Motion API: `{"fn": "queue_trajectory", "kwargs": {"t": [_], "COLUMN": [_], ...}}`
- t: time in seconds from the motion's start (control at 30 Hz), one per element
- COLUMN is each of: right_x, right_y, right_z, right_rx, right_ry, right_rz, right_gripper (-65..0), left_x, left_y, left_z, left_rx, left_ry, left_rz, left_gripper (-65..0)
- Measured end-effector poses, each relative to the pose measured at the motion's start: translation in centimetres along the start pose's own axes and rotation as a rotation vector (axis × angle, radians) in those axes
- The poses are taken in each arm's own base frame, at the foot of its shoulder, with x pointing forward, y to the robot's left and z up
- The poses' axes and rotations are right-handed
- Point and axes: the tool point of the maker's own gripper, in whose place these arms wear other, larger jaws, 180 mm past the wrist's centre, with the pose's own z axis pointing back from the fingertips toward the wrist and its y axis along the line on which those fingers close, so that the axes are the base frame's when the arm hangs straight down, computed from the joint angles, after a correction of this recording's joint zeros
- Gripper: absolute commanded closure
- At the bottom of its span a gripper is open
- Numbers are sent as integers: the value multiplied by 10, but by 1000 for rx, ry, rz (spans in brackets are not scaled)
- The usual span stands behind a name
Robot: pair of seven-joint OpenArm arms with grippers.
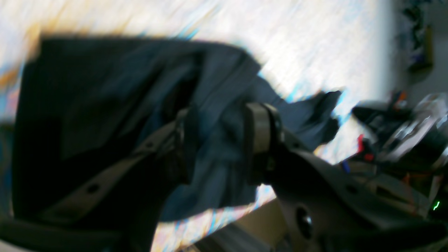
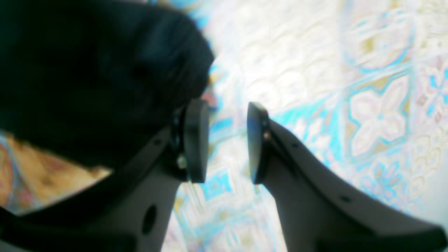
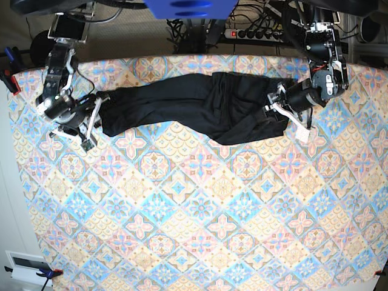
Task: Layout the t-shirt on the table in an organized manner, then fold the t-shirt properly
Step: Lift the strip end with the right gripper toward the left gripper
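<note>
With the left gripper (image 1: 220,140) part open and empty above the bunched black fabric t-shirt (image 3: 200,106) and the right gripper (image 2: 224,140) spread empty, a one-sided pull could drag it askew.

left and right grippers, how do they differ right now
The left gripper has its fingers part open and empty above bunched t-shirt fabric; the right gripper has open fingers with only the patterned table showing between them. In the base view the left is at the shirt's wider end, the right at its narrow end. Both sit well above the table.
</note>
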Motion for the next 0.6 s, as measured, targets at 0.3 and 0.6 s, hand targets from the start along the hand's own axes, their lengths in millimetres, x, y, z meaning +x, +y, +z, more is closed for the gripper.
{"fn": "queue_trajectory", "kwargs": {"t": [0.3, 0.6], "right_x": [-19, -23], "right_y": [21, 29], "right_z": [-21, -31], "right_rx": [212, 282], "right_ry": [-26, -53], "right_rz": [-233, -317], "right_gripper": [-239, -240], "left_x": [-2, -1], "left_y": [-2, -3], "left_z": [0, 0], "left_rx": [-11, -16], "left_ry": [-7, -10], "left_rz": [7, 2], "left_gripper": [-207, -207]}}
